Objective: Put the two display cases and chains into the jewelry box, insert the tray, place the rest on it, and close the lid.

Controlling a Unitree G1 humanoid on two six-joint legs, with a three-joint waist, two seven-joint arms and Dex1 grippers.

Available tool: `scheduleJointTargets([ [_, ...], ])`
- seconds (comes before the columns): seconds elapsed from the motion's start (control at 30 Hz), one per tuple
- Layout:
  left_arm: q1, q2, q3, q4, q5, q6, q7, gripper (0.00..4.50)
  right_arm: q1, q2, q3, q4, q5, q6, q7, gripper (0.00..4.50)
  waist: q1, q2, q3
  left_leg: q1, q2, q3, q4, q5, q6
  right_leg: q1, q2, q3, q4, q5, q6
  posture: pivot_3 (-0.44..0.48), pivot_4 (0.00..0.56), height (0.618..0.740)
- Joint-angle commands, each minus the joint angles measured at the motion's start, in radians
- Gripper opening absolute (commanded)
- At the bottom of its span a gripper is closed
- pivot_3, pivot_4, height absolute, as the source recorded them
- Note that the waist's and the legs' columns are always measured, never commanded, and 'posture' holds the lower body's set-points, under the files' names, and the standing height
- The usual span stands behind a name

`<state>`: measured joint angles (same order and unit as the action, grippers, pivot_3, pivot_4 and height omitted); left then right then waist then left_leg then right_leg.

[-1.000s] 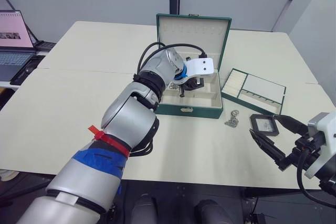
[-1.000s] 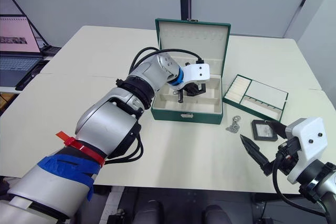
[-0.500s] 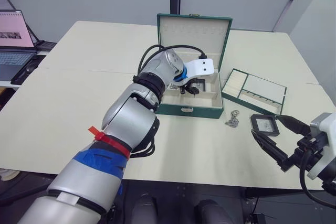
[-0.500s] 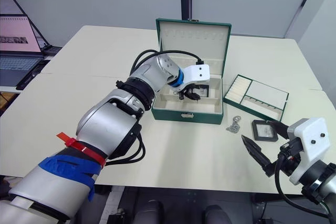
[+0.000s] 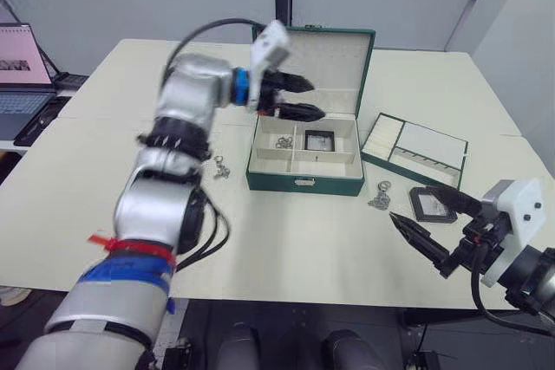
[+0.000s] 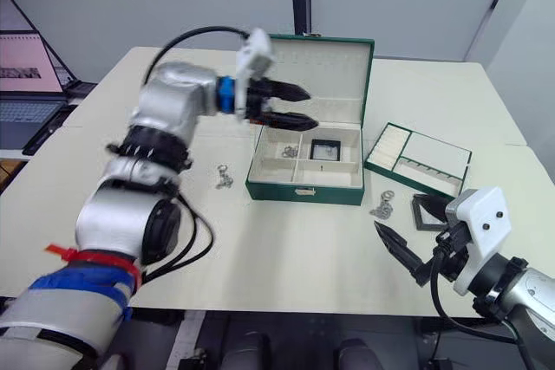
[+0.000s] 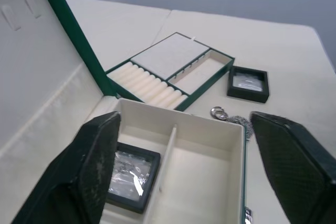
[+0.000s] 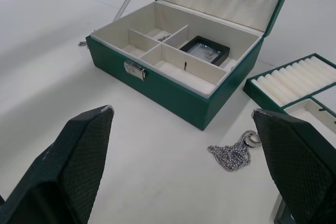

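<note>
From my seat: lid [image 5: 334, 62] partly hidden behind left gripper [image 5: 303, 99]; hook row unreadable. Chain in the box's rear-left compartment [image 5: 283, 142] too small to count links. Second display case [image 6: 431, 210] partly covered by right gripper's [image 6: 408, 244] finger. Laptop [image 5: 19, 71] cut off at the frame edge. Chain left of box [image 6: 225, 178] just a blur.

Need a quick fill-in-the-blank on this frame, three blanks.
1. The box lid is ___.
2. One display case lies inside the box; the other lies on the ___.
3. The tray sits to the robot's ___ of the box.

Missing: open; table; right
</note>
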<state>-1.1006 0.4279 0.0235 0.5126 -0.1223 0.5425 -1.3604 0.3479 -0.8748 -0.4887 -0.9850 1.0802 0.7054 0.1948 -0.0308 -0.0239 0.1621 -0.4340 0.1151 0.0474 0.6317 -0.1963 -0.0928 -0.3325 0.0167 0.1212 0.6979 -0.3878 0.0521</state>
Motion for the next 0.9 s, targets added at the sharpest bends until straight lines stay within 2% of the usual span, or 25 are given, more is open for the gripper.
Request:
scheduleJointTargets([
  [0.03, 0.159, 0.054, 0.072, -0.371, -0.111, 0.204, 0.092, 4.06, 0.012, 0.015, 0.007, 0.001, -0.026, -0.019, 0.031, 4.50, 0.001, 0.000, 0.000, 0.000, 0.000, -0.001, 0.000, 0.000, 0.000, 0.000, 0.000, 0.000, 0.000, 0.000, 0.000, 0.000, 0.150, 0.740],
  [0.1, 0.307, 0.131, 0.107, -0.517, -0.155, 0.236, 0.087, 4.44, 0.029, 0.020, 0.011, 0.018, -0.036, -0.018, 0.065, 4.50, 0.002, 0.000, 0.000, -0.001, 0.000, -0.003, 0.003, 0.000, 0.000, 0.000, 0.000, -0.002, 0.001, 0.000, 0.000, 0.000, 0.150, 0.740],
  [0.13, 0.372, 0.169, 0.122, -0.574, -0.174, 0.244, 0.087, 4.49, 0.036, 0.021, 0.010, 0.027, -0.038, -0.018, 0.084, 4.50, 0.003, 0.000, 0.000, -0.001, 0.000, -0.003, 0.004, 0.000, 0.000, 0.001, 0.000, -0.002, 0.001, 0.000, 0.000, 0.000, 0.150, 0.740],
  [0.33, 0.643, 0.348, 0.212, -0.692, -0.213, 0.194, 0.113, 4.49, 0.078, 0.027, -0.006, 0.052, -0.041, -0.014, 0.158, 4.50, 0.004, 0.000, 0.000, 0.002, 0.000, -0.006, 0.005, 0.000, 0.000, 0.006, 0.000, -0.004, -0.001, 0.000, 0.000, 0.000, 0.150, 0.740],
  [0.47, 0.737, 0.363, 0.320, -0.705, -0.284, 0.260, 0.191, 4.49, 0.114, 0.036, -0.013, 0.054, -0.079, -0.021, 0.188, 4.50, 0.008, 0.000, 0.000, 0.001, -0.001, -0.008, 0.005, 0.000, 0.000, 0.007, 0.000, -0.006, -0.002, 0.000, 0.000, 0.000, 0.150, 0.740],
  [0.7, 0.925, 0.398, 0.414, -0.644, -0.312, 0.032, 0.137, 4.49, 0.185, 0.069, -0.030, 0.047, -0.131, -0.032, 0.240, 4.50, 0.003, 0.000, -0.001, 0.001, -0.001, -0.008, 0.004, -0.001, 0.002, 0.007, 0.000, -0.006, -0.002, 0.000, 0.000, 0.000, 0.150, 0.740],
  [0.9, 1.023, 0.435, 0.429, -0.621, -0.341, -0.053, 0.097, 4.49, 0.172, 0.073, -0.031, 0.052, -0.143, -0.027, 0.256, 4.50, 0.003, -0.001, -0.001, 0.001, -0.001, -0.009, 0.004, -0.003, 0.004, 0.007, 0.000, -0.007, -0.002, -0.001, 0.000, 0.000, 0.150, 0.740],
])
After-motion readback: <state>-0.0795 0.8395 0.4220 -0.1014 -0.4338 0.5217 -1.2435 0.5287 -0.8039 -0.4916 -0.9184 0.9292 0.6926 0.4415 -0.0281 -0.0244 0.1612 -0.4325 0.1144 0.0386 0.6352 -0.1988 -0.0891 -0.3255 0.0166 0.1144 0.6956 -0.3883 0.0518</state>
